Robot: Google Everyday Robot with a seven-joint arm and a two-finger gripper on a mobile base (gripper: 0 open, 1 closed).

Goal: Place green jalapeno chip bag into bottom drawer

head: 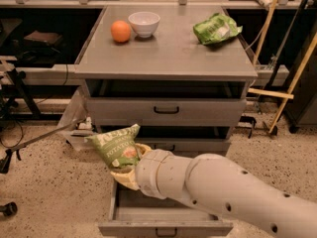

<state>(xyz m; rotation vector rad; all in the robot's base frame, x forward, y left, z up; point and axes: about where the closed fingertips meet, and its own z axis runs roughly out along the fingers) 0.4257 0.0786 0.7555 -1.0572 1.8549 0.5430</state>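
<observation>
The green jalapeno chip bag (pixel 116 146) is olive green with white lettering and an orange-red spot. It is held upright by my gripper (pixel 128 172), which is shut on its lower edge. Bag and gripper hang above the left rear corner of the bottom drawer (pixel 163 221), which is pulled open toward the camera. My white arm (pixel 223 192) reaches in from the lower right and covers the drawer's right side. The drawer's inside looks bare where it shows.
On the grey cabinet top (pixel 163 53) lie an orange (pixel 121 31), a white bowl (pixel 144 23) and a brighter green bag (pixel 216 29). The middle drawer (pixel 166 111) stands slightly out. Wooden poles (pixel 277 58) lean at the right. Cables lie on the floor at the left.
</observation>
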